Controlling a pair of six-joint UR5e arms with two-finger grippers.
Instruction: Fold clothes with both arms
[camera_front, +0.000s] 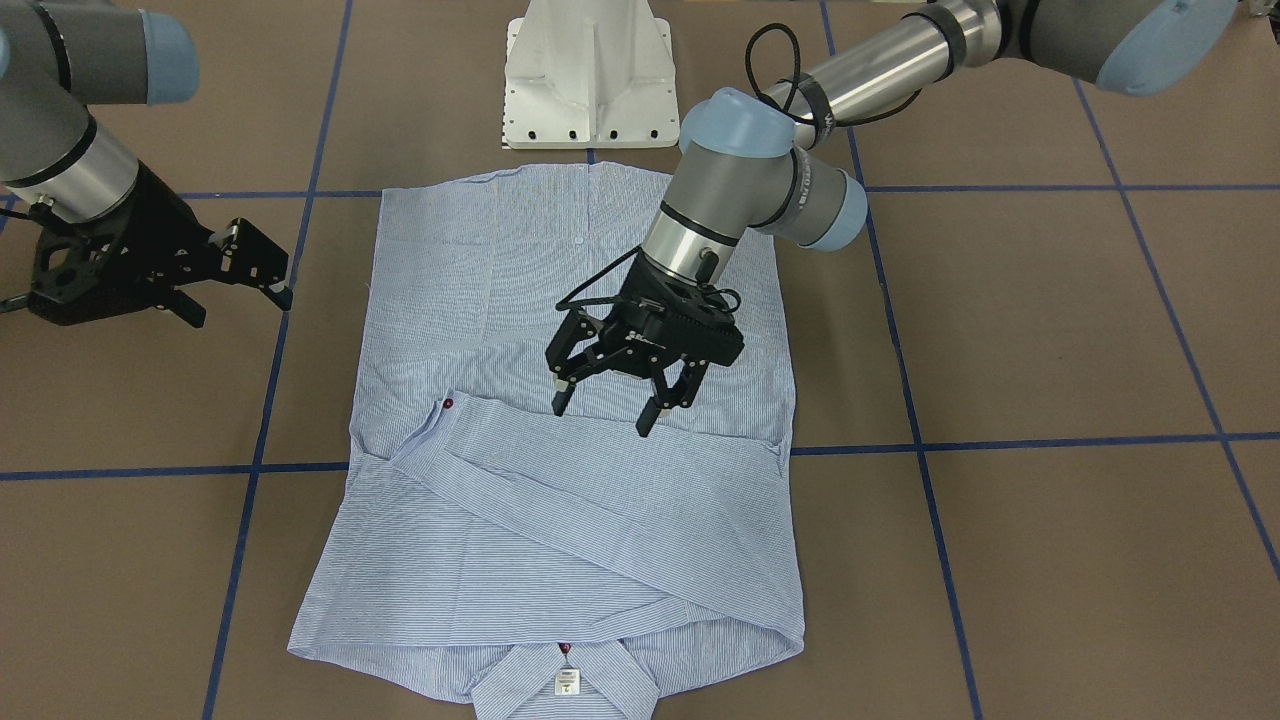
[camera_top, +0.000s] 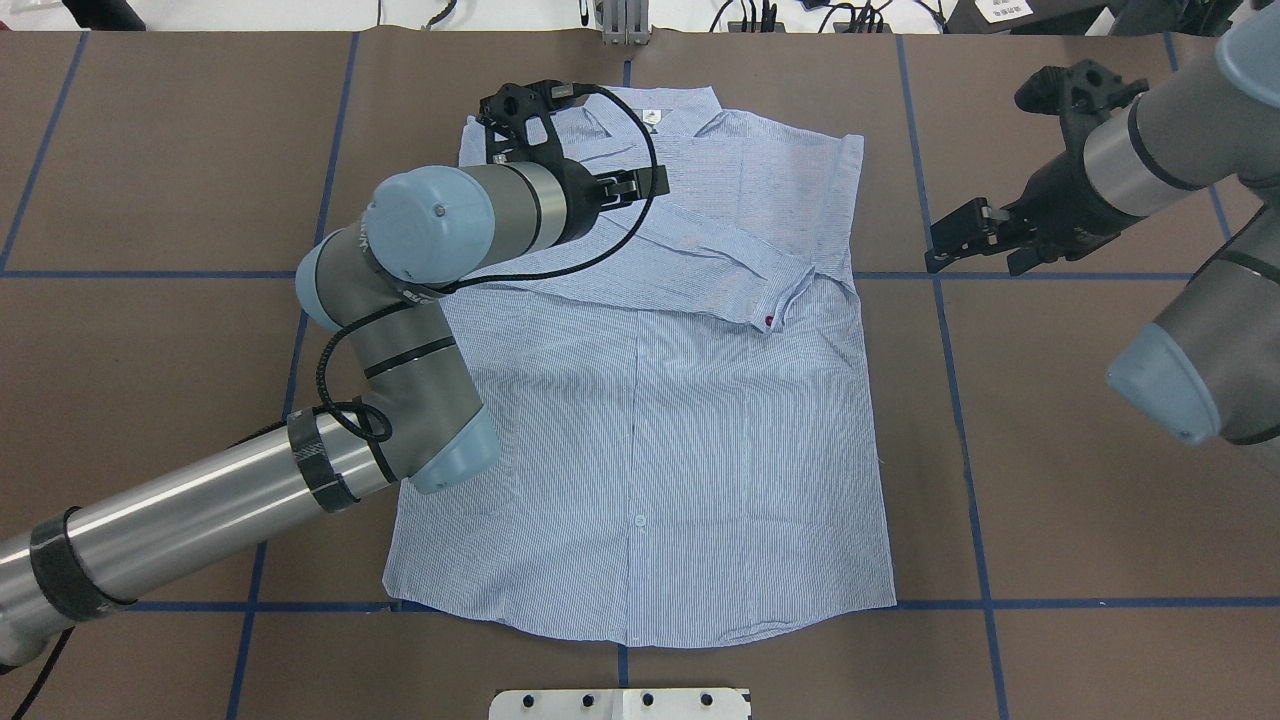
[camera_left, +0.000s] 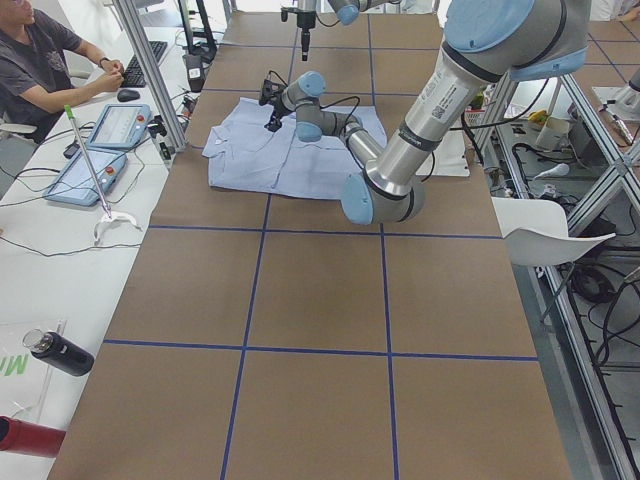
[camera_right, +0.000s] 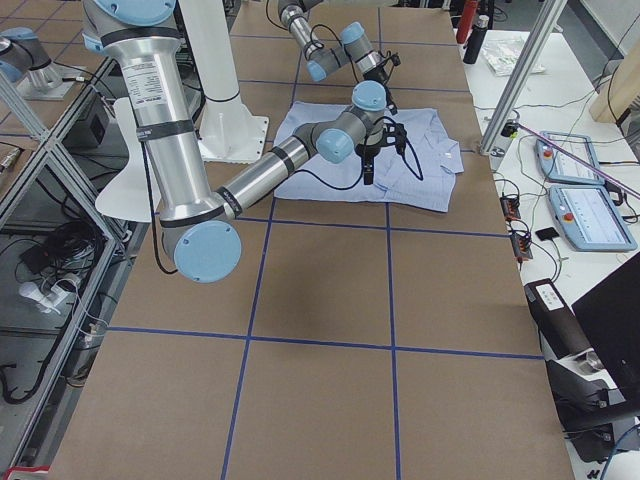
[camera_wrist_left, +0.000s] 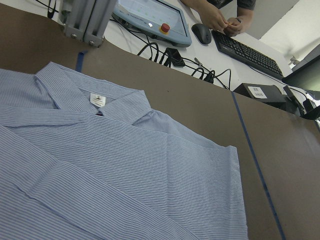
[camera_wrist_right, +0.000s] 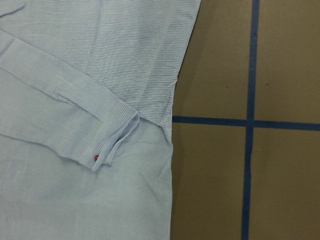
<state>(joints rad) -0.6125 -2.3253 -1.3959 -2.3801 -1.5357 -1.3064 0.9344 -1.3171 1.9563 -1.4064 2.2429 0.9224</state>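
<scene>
The light blue striped shirt lies flat on the brown table, with its collar and white label on the far side from the robot. Both sleeves are folded across the chest, and a cuff with a red button points to the robot's right. It also shows in the overhead view. My left gripper hovers open and empty well above the folded sleeve near the shirt's middle. My right gripper is open and empty above bare table, beside the shirt's right edge. The right wrist view shows the cuff.
The white pedestal base stands just beyond the shirt's hem. Blue tape lines cross the table. An operator sits at a side desk with control tablets along the table's far edge.
</scene>
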